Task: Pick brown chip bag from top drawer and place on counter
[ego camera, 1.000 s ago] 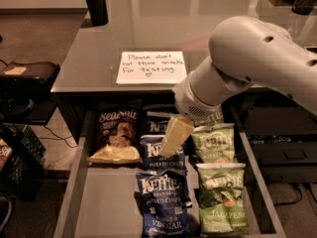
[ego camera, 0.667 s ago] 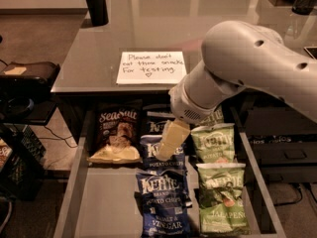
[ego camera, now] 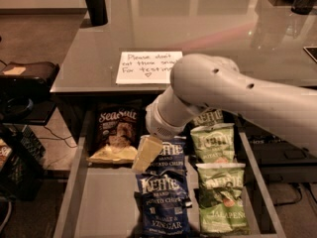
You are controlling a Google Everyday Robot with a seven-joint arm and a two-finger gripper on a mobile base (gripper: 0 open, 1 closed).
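The brown chip bag (ego camera: 116, 133) lies flat at the back left of the open top drawer (ego camera: 101, 202), its white "Sea Salt" lettering facing up. My gripper (ego camera: 146, 153) hangs over the drawer just right of the bag's lower right corner, above the blue bags. The counter (ego camera: 198, 38) is the glossy grey top behind the drawer, with the white note (ego camera: 143, 67) on it. My arm (ego camera: 237, 100) crosses in from the right and hides part of the drawer's back.
Blue Kettle bags (ego camera: 163, 202) fill the drawer's middle column and green Kettle bags (ego camera: 218, 182) the right one. A black post (ego camera: 94, 4) stands at the counter's back left. A dark side table (ego camera: 25, 83) and crate are at the left.
My arm has swung left across the drawer, and the gripper has come closer to the brown chip bag's right edge. The bags have not moved.
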